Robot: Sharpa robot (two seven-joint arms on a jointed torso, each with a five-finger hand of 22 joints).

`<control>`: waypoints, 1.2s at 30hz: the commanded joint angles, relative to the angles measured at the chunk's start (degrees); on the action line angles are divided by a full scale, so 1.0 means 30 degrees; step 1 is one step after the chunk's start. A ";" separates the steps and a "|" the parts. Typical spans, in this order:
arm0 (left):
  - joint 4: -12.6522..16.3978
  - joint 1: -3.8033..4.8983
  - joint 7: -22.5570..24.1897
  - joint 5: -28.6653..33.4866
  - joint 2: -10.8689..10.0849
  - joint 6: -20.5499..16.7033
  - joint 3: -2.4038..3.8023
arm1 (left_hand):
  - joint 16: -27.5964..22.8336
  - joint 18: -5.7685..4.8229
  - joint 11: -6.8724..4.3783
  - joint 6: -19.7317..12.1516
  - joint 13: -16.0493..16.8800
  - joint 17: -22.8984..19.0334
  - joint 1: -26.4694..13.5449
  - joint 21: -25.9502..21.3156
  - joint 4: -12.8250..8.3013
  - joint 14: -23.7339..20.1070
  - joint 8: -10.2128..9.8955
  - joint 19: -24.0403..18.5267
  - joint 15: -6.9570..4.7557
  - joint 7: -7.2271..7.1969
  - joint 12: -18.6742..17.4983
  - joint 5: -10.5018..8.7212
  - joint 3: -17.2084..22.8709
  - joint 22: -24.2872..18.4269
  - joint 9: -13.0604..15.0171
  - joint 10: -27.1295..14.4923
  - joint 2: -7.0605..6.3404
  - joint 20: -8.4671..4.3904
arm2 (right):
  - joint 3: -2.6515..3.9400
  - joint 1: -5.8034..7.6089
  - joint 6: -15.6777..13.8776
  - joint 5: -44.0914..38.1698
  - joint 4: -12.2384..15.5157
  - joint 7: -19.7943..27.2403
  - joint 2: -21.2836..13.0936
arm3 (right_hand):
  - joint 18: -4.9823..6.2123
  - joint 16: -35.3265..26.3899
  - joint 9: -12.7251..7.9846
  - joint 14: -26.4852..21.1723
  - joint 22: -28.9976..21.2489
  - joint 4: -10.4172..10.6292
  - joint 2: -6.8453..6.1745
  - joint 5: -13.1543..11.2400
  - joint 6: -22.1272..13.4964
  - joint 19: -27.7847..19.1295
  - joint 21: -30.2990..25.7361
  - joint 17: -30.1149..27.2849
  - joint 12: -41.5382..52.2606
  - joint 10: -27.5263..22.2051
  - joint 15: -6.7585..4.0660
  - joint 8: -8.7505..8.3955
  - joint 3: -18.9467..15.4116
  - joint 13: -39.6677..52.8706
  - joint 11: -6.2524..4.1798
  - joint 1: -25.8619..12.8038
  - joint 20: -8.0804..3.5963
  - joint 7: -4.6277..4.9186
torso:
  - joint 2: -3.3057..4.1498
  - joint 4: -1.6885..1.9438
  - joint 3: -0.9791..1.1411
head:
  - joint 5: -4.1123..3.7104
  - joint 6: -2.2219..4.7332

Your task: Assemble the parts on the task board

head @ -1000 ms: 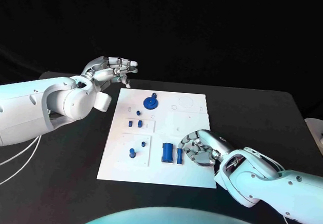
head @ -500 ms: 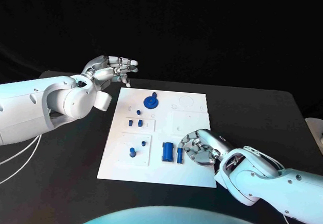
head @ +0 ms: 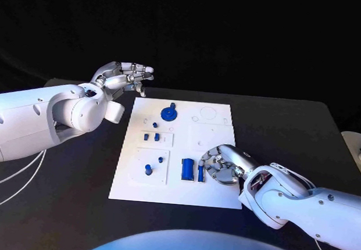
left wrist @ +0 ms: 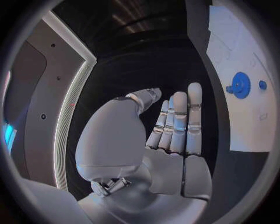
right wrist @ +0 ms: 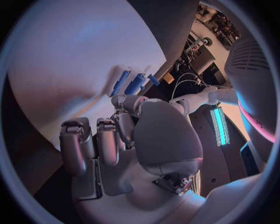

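Head view, left to right, with the board (head: 178, 154) as landmark. The left robot hand (head: 123, 77) hangs over the black worktop (head: 297, 134) just beyond the board's far left corner, apart from it. In the left wrist view its fingers (left wrist: 178, 121) lie straight and side by side, the thumb slightly apart, with nothing in them: it is released.

On the board's left half, five small parts sit in a column: a peg (head: 155, 125) nearest the far edge, a pair of pegs (head: 151, 138) in an outlined field below it, and two pegs in the nearest field. A blue gear (head: 170, 113) lies near the far edge, right of the top peg; the left wrist view shows it as a toothed disc (left wrist: 240, 85).

Toward the board's near right, a blue block (head: 187, 170) and a thin bar (head: 201, 173) stand side by side. The right robot hand (head: 222, 165) rests over the board just right of the bar, fingers curled inward. In the right wrist view its fingertips (right wrist: 119, 101) sit close to the two blue pieces (right wrist: 131, 84); it grasps neither and does not touch the block, but whether it touches the thin bar cannot be told.
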 commanded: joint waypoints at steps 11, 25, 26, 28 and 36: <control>-0.0013 0.0013 0.0101 0.0078 0.0048 0.0263 0.0016 | 0.0126 0.0132 0.0003 -0.0123 -0.0020 -0.0019 -0.0174 -0.0050 0.0133 -0.0050 0.0088 0.0047 0.0024 0.0368 0.0055 0.0089 0.0015 -0.0021 -0.0024 -0.0171 0.0029 0.0099 | -0.0004 -0.0054 -0.1169 -0.0282 -0.0019 0.0750 0.0038 | -0.0133 0.0062 -0.0089 0.1723 0.5027 -0.0182 -0.0208 -0.0528 -0.0125 0.2001 0.0086 0.3816 0.0054 0.0024 0.0180 -0.0133 -0.0129 0.1288 0.0149 -0.0539 0.0130 0.0099 | -0.0004 -0.0009 0.0004 | 0.0024 0.0002; -0.0139 0.0003 0.0333 0.0111 0.0148 0.0132 0.0012 | 0.0147 0.0132 0.0015 -0.0186 -0.0035 -0.0060 -0.0192 -0.0079 0.0184 -0.0094 0.0142 0.0038 0.0038 0.0379 0.0141 0.0059 0.0025 -0.0041 -0.0030 -0.0245 0.0005 0.0107 | 0.0039 0.0471 -0.5218 0.4783 0.0339 0.5972 -0.0743 | -0.0133 -0.0022 -0.0188 0.1681 0.5027 -0.0119 -0.0555 -0.0874 -0.0339 0.2001 0.0086 0.3627 -0.0112 -0.0089 0.0277 -0.0313 -0.0934 0.1166 0.0252 -0.1206 0.0211 0.0193 | -0.0135 -0.0048 -0.0009 | -0.0102 0.0527; -0.0171 -0.0010 0.0421 0.0206 0.0196 0.0030 0.0011 | 0.0147 0.0132 0.0015 -0.0186 -0.0035 -0.0060 -0.0192 -0.0079 0.0184 -0.0094 0.0142 0.0038 0.0038 0.0379 0.0141 0.0059 0.0025 -0.0041 -0.0030 -0.0245 0.0005 0.0107 | 0.0045 0.0658 -0.5306 0.5556 0.0222 0.6357 -0.0784 | -0.0099 -0.0096 -0.0223 0.1641 0.4982 -0.0034 -0.0632 -0.1054 -0.0428 0.1950 -0.0066 0.3457 -0.0426 -0.0258 0.0290 -0.0380 -0.1238 0.0970 0.0270 -0.1398 0.0228 0.0209 | -0.0153 -0.0043 -0.0023 | -0.0157 0.0673; -0.0201 -0.0050 0.0521 0.0312 0.0242 -0.0079 0.0009 | 0.0122 0.0129 0.0021 -0.0216 -0.0046 -0.0090 -0.0212 -0.0116 0.0205 -0.0168 0.0167 0.0001 0.0048 0.0374 0.0168 0.0053 0.0011 -0.0060 -0.0033 -0.0299 -0.0039 0.0114 | 0.0051 0.1002 -0.5254 0.6945 -0.0192 0.7033 -0.0764 | 0.0094 -0.0364 -0.0275 0.1493 0.4718 0.0064 -0.0786 -0.1165 -0.0560 0.1652 -0.0948 0.2880 -0.1453 -0.0805 0.0318 -0.0474 -0.1602 0.0337 0.0304 -0.1621 0.0257 0.0241 | -0.0262 -0.0060 -0.0066 | -0.0217 0.0807; -0.1200 -0.0555 0.1606 0.1237 0.0892 -0.0604 0.0007 | -0.1941 0.0087 0.0129 -0.0374 -0.0230 -0.1379 -0.0223 -0.1837 0.0473 -0.2719 0.0723 -0.1868 0.0295 0.0407 0.0616 -0.0046 -0.0123 -0.0885 -0.0013 -0.0824 -0.0250 0.0315 | 0.0097 0.2439 -0.2853 1.3794 -0.4518 1.0307 0.0578 | 0.2047 -0.4244 -0.0347 -0.1178 0.1323 0.0426 -0.0966 -0.1338 -0.1125 -0.2441 -1.1282 -0.3378 -1.1206 -0.6860 0.0609 -0.0466 -0.2930 -0.6100 0.0586 -0.1710 0.0537 0.0515 | -0.1055 -0.0198 -0.0188 | -0.0290 0.1540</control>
